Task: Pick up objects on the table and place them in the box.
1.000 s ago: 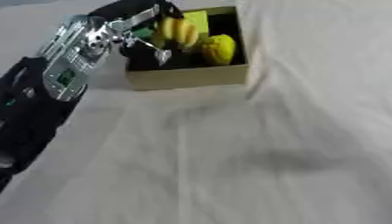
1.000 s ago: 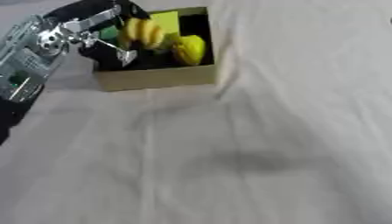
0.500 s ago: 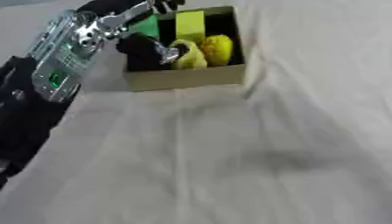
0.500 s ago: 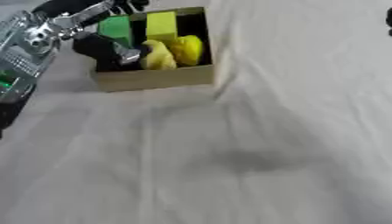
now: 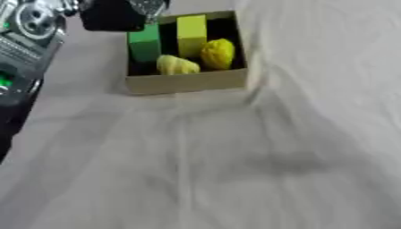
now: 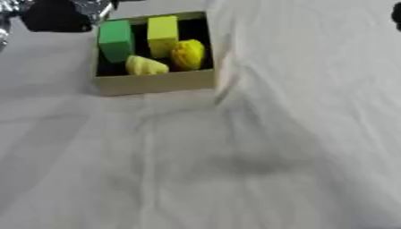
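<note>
Across my whole view lies the table [image 5: 235,179], draped in a wrinkled white cloth that folds up beside the box. At ten o'clock my left arm [image 5: 27,49] comes in, silver and black, and its left hand [image 5: 117,13] hangs just above the far left corner of the box, a dark blurred mass; whether its fingers are spread or curled I cannot tell. At eleven o'clock sits the box [image 5: 188,82], a shallow tan cardboard tray with a dark inside. Within it, a green block [image 5: 145,42] stands at the left, upright, and a yellow-green block [image 5: 190,33] stands just beside it on its right. At the right of the box rests a round yellow fruit with a dimpled skin [image 5: 219,53], and in front of the yellow-green block lies a paler yellow lumpy piece [image 5: 177,65], touching the near wall. At two o'clock in the right eye view a small dark shape [image 6: 396,15] cuts the edge; I cannot make it out.
</note>
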